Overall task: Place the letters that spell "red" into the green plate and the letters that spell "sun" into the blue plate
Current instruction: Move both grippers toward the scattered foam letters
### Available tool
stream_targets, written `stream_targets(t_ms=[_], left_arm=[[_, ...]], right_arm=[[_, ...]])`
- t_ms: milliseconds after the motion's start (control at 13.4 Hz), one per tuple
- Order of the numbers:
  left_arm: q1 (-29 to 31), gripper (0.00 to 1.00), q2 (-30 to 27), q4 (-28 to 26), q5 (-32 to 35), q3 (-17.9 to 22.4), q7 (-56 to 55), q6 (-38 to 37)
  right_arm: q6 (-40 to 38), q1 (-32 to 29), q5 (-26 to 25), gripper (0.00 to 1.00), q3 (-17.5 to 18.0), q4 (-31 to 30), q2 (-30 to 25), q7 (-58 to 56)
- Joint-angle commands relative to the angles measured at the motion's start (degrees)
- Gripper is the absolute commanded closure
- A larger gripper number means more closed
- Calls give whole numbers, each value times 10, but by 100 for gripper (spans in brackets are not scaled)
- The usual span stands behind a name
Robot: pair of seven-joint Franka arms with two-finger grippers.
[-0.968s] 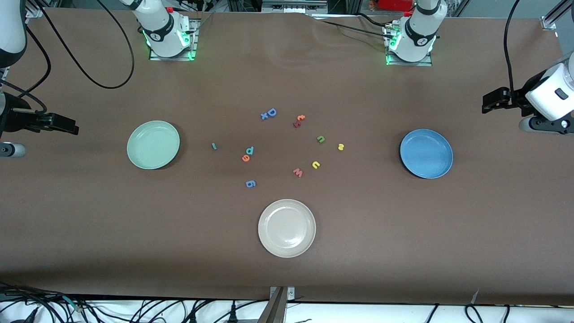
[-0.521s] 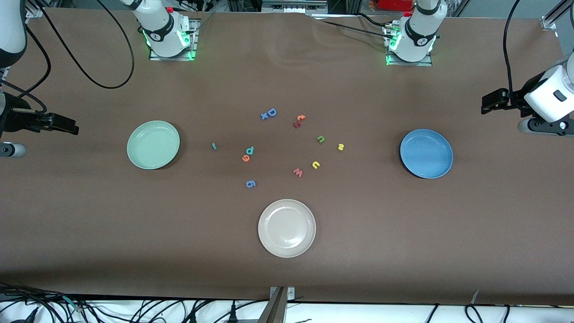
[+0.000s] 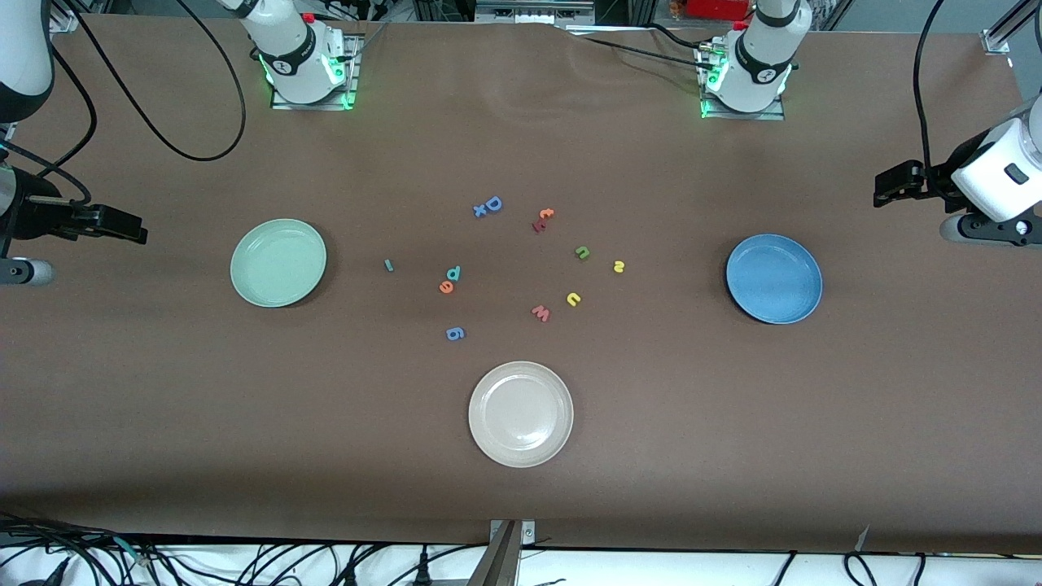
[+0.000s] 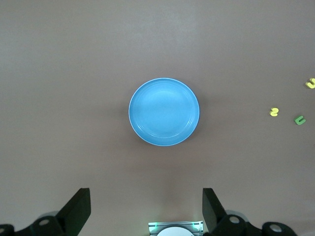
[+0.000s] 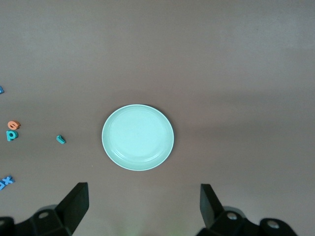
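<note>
While letters lie loose | cream plate (image 3: 521,414) nearest camera

Foam letters on the table (image 3: 733,456) read D (image 3: 492,203), g (image 3: 456,333), w (image 3: 540,312).

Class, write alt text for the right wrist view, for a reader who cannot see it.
A round pale green plate, empty, sits on a brown table, seen from above between the right gripper's open fingers. Beside it lie a teal "r", a teal "p" and an orange "e".
</note>
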Motion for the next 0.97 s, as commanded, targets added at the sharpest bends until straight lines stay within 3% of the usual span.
stream_targets(t_ms=[0, 521, 893], left_arm=[[4, 0, -2, -1, -10, -1, 14, 5], [4, 0, -2, -1, -10, -1, 15, 5], [-9, 0, 9, -2, -11, -1, 6, 9]], right_arm=[[-2, 25, 4, 0, 2, -6, -7, 38], [23, 130, 19, 1, 3, -9, 25, 261], [83, 217, 23, 1, 3, -35, 59, 448]])
